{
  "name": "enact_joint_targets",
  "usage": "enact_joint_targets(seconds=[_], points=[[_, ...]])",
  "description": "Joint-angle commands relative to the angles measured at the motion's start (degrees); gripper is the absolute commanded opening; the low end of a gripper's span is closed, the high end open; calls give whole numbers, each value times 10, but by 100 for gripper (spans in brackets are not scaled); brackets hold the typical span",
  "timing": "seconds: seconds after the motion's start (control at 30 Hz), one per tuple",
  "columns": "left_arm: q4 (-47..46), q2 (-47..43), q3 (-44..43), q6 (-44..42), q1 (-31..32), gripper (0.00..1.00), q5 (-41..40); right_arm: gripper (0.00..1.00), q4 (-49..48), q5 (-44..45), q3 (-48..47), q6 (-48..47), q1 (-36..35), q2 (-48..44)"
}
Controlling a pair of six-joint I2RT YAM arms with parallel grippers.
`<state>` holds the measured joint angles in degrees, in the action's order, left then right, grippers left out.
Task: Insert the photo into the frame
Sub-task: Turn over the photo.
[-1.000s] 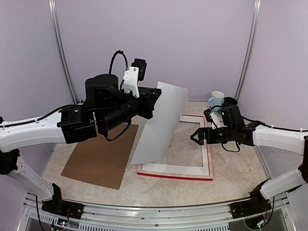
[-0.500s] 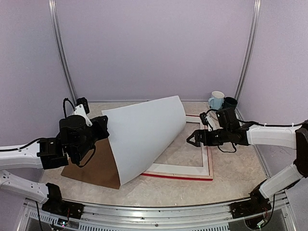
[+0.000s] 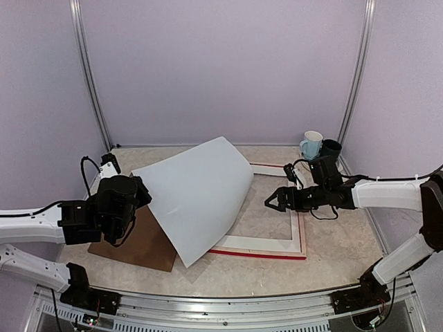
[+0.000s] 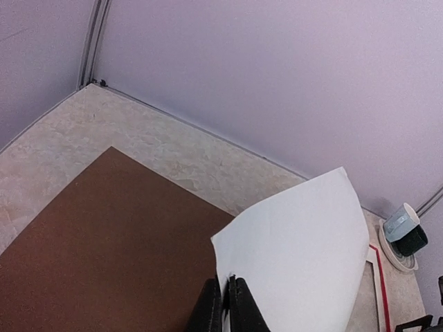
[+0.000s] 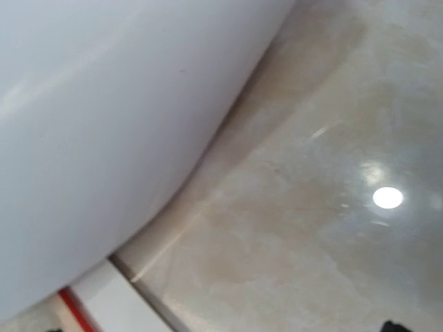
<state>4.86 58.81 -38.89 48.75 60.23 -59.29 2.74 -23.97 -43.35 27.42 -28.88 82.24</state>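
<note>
Top external view, with wrist views. Nearest on the left, the left gripper (image 3: 138,191) is clamping narrowly on the left edge of the photo (image 3: 197,197). In the left wrist view its two black fingers (image 4: 239,308) are pressing together with the sheet's edge pinched between them, close to a corner. Only the photo's white reverse is showing. The sheet is bowing upward into an arch, its gripped edge raised above the brown backing board (image 3: 131,242), which is lying flat on the table (image 3: 332,259) below and left of it.

To the right, the frame (image 3: 256,253) is lying flat on the table, its red near rail facing the arm bases. Inside it the white mat border (image 3: 252,243) is sitting, and the marbled table surface is showing through the open middle. The photo's right-hand part is overhanging the frame's left side and hiding that rail; its near corner is dipping down beside the frame's near left corner.

The right gripper (image 3: 272,202) is hovering over the frame's opening with its jaws spread wide and holding nothing, near the photo's right edge but apart from it. The blurred right wrist view is showing the white sheet curving above the table and a corner of the red rail.

Farthest back on the right, a light blue mug (image 3: 313,143) and a dark cup (image 3: 331,147) are standing upright side by side; their contents cannot be seen.

The photo's long axis appears to be running from the near corner away towards the back wall, slanting slightly right.
</note>
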Motion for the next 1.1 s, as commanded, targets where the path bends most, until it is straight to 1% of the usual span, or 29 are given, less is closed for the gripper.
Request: enact_joint_targets(seconds=[0.0,0.17,0.47,0.6,0.83,1.07], points=[[84,3,16,76,-1,8,-40,99,-47,-41,-8,39,-14,15],[124,-3,28,117,-1,10,-56,99,-96,-72,-6,87,-38,49],[209,6,33,194,-1,15,-81,99,-173,-100,-9,155,-70,104],[224,12,37,212,-1,15,-79,99,-199,-104,-9,181,-79,125],[224,20,54,234,4,18,-59,99,-252,-111,-16,233,-94,167],[250,21,67,274,31,20,-56,99,-287,-114,-30,282,-112,211]])
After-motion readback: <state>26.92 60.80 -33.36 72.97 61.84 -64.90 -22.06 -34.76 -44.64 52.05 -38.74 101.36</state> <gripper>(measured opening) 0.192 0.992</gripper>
